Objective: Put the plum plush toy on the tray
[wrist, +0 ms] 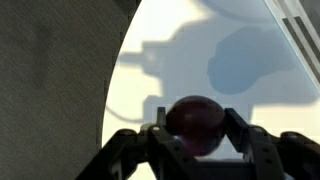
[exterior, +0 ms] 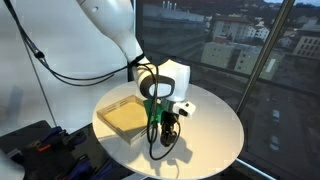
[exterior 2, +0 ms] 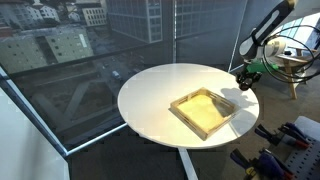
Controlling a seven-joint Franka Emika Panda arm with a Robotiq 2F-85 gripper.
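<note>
At table [exterior: 215, 135] edge, just beside tray [exterior 2: 181, 103]: gripper [wrist: 196, 132] clenched on plum toy [wrist: 195, 118], w/ fingers [wrist: 236, 130] pressing both sides. Toy not on tray. Arm shadow falls across tabletop. Toy doesn't touch table.

— Where do the outside cameras stand?
— Both stand off different edges of the round table [exterior: 215, 132] [exterior 2: 150, 95], looking down and sharing the tray [exterior: 124, 117] [exterior 2: 205, 113].
— And the wrist camera?
— It sits close above the table's edge.

A round white table [exterior 2: 150, 100] carries 1 square, pale tan tray [exterior 2: 205, 112].
</note>
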